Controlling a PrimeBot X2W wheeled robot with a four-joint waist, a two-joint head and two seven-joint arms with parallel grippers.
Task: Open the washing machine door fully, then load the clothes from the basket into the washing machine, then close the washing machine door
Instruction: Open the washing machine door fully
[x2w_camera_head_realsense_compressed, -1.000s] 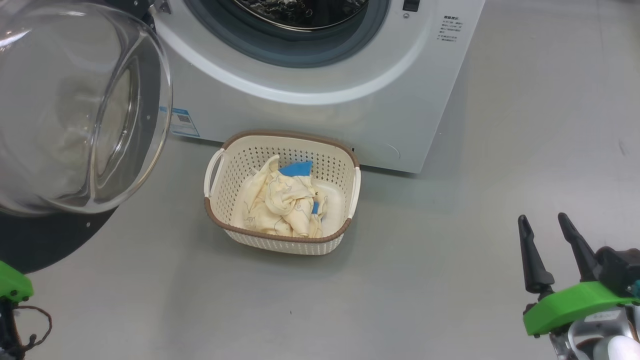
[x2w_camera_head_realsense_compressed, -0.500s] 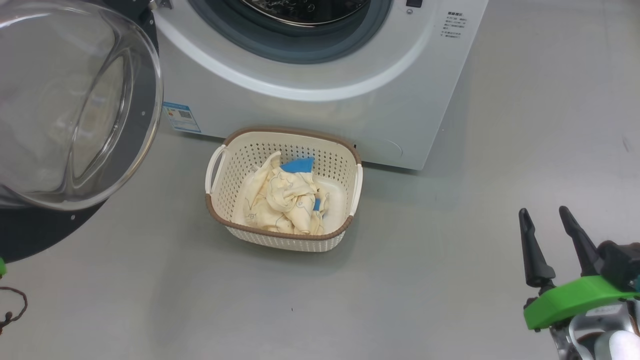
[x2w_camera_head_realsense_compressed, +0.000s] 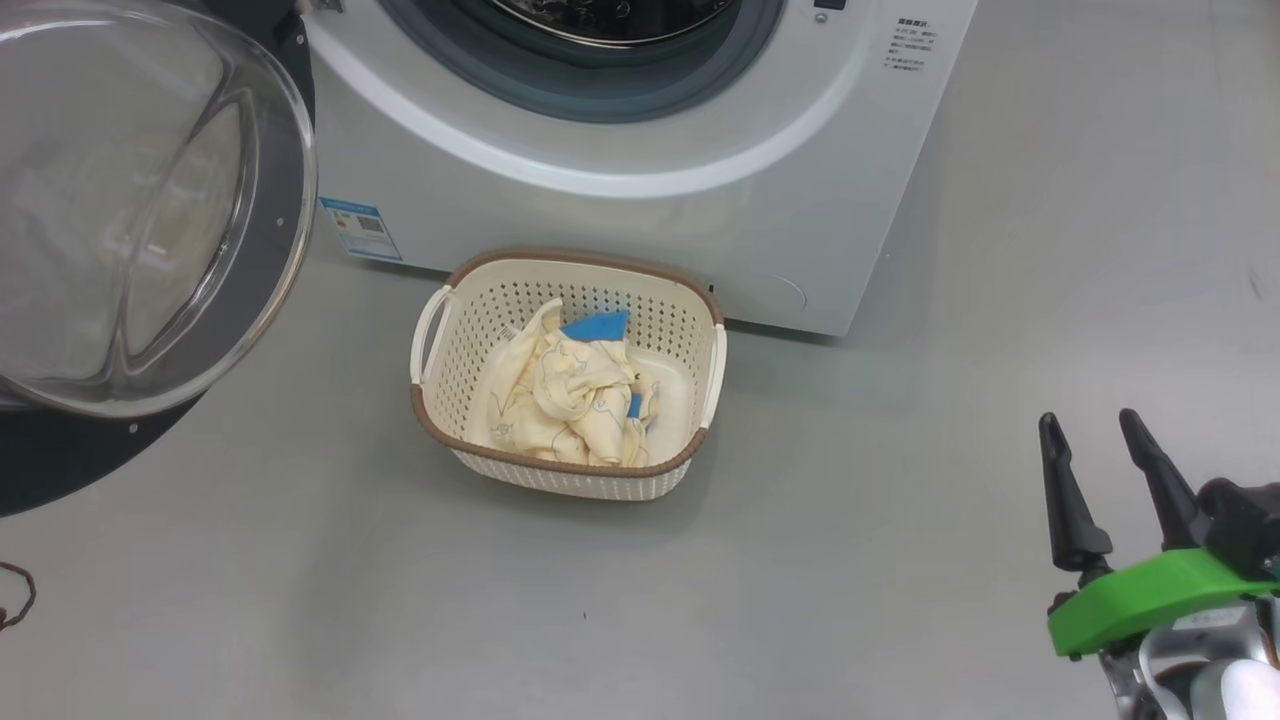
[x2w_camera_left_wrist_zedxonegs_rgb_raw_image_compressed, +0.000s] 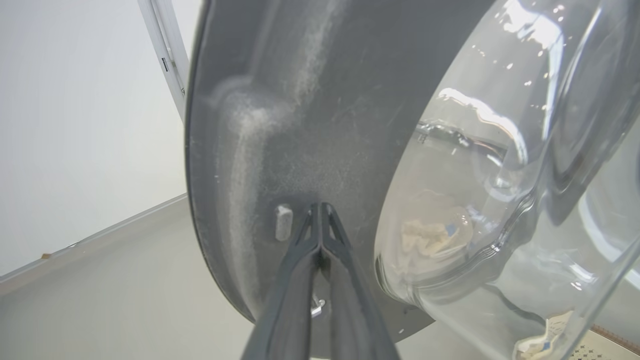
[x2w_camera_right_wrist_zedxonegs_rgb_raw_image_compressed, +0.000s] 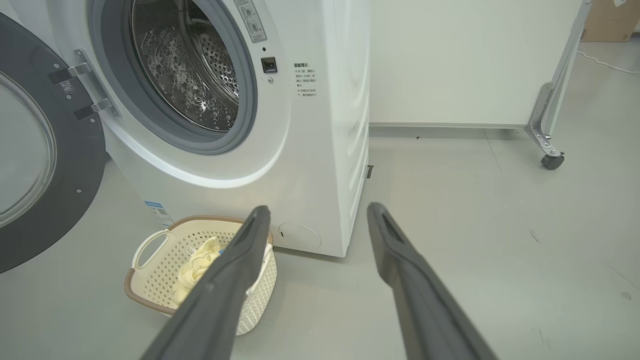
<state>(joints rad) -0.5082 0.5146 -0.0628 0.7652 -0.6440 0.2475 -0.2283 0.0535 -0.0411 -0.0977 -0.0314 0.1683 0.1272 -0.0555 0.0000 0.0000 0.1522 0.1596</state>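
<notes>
The white washing machine (x2w_camera_head_realsense_compressed: 640, 190) stands at the top, its steel drum (x2w_camera_right_wrist_zedxonegs_rgb_raw_image_compressed: 185, 65) exposed. The washing machine door (x2w_camera_head_realsense_compressed: 150, 200) hangs swung out to the left, glass bowl bulging inside the black rim. In the left wrist view my left gripper (x2w_camera_left_wrist_zedxonegs_rgb_raw_image_compressed: 320, 206) is shut, holding nothing, its tips against the door's dark rim (x2w_camera_left_wrist_zedxonegs_rgb_raw_image_compressed: 280, 125). The cream basket (x2w_camera_head_realsense_compressed: 436, 425) sits on the floor before the machine, holding the cream-yellow clothes (x2w_camera_head_realsense_compressed: 565, 400). My right gripper (x2w_camera_head_realsense_compressed: 1087, 418) stands open and empty at the lower right, well away from the basket.
Grey floor (x2w_camera_head_realsense_compressed: 800, 560) stretches between the basket and my right gripper. To the right of the machine a white panel on a metal leg with a caster (x2w_camera_right_wrist_zedxonegs_rgb_raw_image_compressed: 551, 161) stands. A thin dark cord (x2w_camera_head_realsense_compressed: 15, 600) lies at the left edge.
The door has swung a little further left. My left arm's green mount has slid out of the head view's lower left. The camera shifted slightly. The right gripper stayed open in place.
</notes>
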